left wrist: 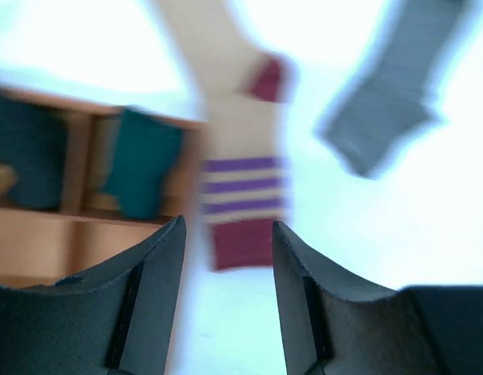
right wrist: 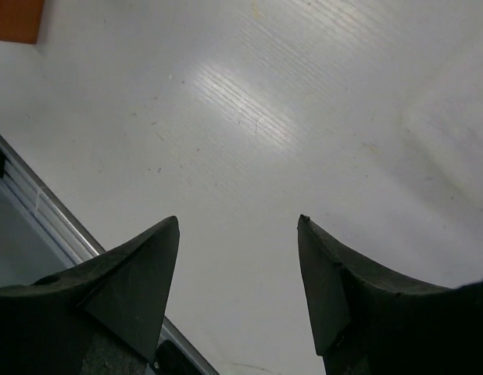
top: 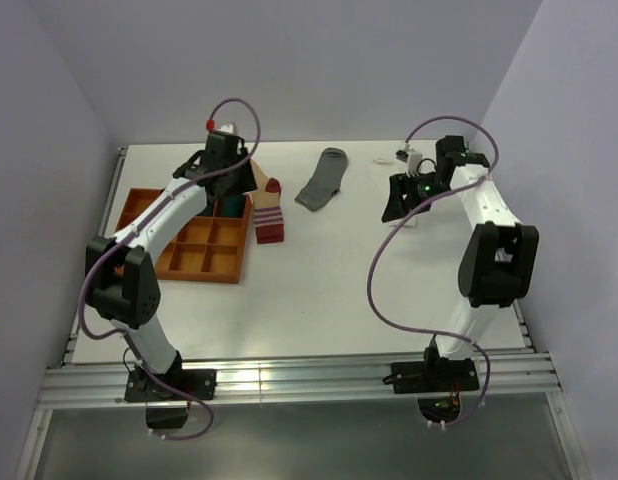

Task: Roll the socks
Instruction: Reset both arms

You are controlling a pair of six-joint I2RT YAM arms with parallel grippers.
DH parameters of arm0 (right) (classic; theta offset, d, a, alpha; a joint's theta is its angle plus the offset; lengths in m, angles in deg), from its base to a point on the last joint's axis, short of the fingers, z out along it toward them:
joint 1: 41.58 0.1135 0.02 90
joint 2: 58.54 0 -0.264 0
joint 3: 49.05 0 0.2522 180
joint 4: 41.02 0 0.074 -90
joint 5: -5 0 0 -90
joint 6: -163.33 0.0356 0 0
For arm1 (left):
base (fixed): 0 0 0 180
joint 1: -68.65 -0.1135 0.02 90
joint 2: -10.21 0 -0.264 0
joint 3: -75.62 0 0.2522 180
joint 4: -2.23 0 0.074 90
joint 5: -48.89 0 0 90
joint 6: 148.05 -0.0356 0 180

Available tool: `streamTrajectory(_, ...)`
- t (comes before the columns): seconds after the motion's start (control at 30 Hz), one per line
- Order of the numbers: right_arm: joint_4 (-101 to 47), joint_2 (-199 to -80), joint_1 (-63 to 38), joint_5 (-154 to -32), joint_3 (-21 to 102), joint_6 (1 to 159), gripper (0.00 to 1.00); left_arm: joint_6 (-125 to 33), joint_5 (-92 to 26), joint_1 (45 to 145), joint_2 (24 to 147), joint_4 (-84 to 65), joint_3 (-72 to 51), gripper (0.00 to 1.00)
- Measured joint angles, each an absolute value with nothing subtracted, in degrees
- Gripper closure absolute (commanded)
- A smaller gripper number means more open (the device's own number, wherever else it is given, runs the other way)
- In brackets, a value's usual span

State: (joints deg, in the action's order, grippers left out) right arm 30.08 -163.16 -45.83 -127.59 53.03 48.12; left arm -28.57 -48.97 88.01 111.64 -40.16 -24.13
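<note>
left hand (left wrist: 228,225) spread, empty, above striped sock (left wrist: 241,187) | right hand (right wrist: 237,220) spread, empty

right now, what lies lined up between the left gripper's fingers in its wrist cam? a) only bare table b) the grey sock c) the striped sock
c: the striped sock sits in the gap of the open left gripper, while the grey sock lies off to the side.

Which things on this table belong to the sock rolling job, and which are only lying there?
For the job:
beige fabric sock with purple stripes
plain grey fabric sock
dark teal fabric sock, inside a tray compartment

orange rectangular compartment tray
</note>
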Motion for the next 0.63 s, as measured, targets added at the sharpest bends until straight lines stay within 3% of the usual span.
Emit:
streamTrajectory(0.33, 14.9, -136.0, -45.8, -126.2, 43.2, 55.3, 0.19, -29.9, -43.4, 105.2, 104.2, -31.9, -24.1, 0.46)
streamTrajectory(0.63, 11.2, -126.5, -45.8, -125.6, 40.9, 57.6, 0.14, -31.7, -41.4, 108.3, 104.2, -31.4, -24.1, 0.46)
